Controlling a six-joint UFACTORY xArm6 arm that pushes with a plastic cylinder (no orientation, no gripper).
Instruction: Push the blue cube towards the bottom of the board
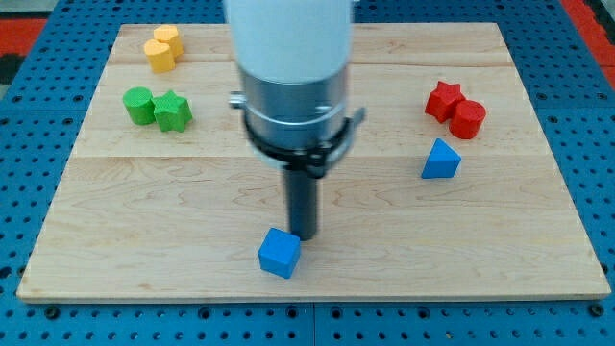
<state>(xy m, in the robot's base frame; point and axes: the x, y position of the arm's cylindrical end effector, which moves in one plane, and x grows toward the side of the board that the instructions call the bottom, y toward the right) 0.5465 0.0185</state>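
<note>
Blue pegboard shows all around the wooden counter [538,250], and no writing or labels are readable anywhere. Eight blocks total: two blue, two red, two green, two yellow. No pincer on this rig, just a rod. My tip [303,236] sits just above and right of the blue cube [280,253], touching or nearly so, near the counter's bottom edge, mid-view. Blue wedge [441,160] sits right, below the red star [443,99] and red cylinder [468,119]. Green cylinder [139,105] and green star [172,111] touch at left; yellow blocks [162,49] top left.

My tip [304,236] touches the small blue cube [280,253] at its upper right. The cube sits near the bottom edge of the pale wooden board [192,221].
</note>
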